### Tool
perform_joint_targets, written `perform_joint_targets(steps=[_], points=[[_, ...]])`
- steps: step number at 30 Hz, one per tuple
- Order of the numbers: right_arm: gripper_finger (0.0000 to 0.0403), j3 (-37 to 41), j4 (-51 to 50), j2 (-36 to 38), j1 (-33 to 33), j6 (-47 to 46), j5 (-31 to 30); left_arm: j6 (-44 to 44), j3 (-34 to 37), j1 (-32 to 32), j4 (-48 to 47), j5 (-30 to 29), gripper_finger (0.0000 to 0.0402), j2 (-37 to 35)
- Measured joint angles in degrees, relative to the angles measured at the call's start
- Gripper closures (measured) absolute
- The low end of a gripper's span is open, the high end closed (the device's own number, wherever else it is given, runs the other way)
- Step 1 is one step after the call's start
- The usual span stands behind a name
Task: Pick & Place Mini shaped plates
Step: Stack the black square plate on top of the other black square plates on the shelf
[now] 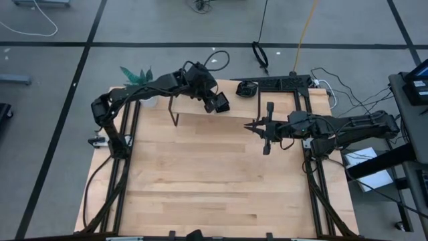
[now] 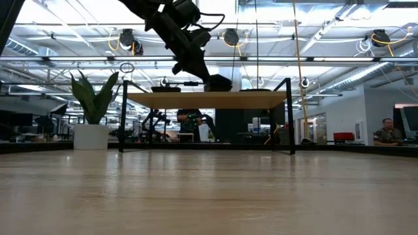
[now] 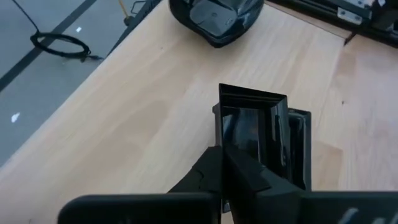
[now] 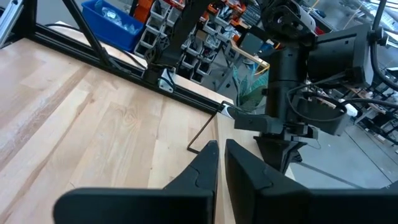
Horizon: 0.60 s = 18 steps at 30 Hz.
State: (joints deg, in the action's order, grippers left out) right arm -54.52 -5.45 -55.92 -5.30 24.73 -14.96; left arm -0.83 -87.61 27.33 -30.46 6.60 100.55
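Note:
My left gripper (image 1: 219, 105) reaches over the raised wooden shelf (image 1: 200, 119) at the table's far side and is shut on a square black glossy mini plate (image 3: 252, 124). A pile of more black mini plates (image 3: 214, 18) rests on the shelf just beyond it, also seen from above (image 1: 246, 88). In the low view the left gripper (image 2: 219, 81) hangs right at the shelf top (image 2: 209, 99). My right gripper (image 1: 257, 126) waits shut and empty over the table's right half, pointing roughly level toward the left arm. My left gripper pinches the square plate by its near edge (image 3: 233, 152) between the two fingers. The fingers slant down toward the table's far right. The plate sticks out past the fingertips, tilted on edge over the shelf's wood; whether its far rim touches the shelf I cannot tell.
A potted green plant (image 1: 137, 75) stands at the shelf's far left. Black frame rails (image 1: 304, 144) run along both table sides, and cables lie behind the far edge. The shelf's thin black legs (image 1: 175, 117) stand on the table. Bare wood (image 1: 214, 181) fills the table's middle and near part.

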Motion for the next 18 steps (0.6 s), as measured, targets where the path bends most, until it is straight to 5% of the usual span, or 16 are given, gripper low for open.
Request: perform_joint_targets(steps=[18], points=[[0.0383,0.0,0.0,0.0,0.0,0.0,0.0,-1.6,0.0,0.1,0.5,1.8,0.0348,-0.3]])
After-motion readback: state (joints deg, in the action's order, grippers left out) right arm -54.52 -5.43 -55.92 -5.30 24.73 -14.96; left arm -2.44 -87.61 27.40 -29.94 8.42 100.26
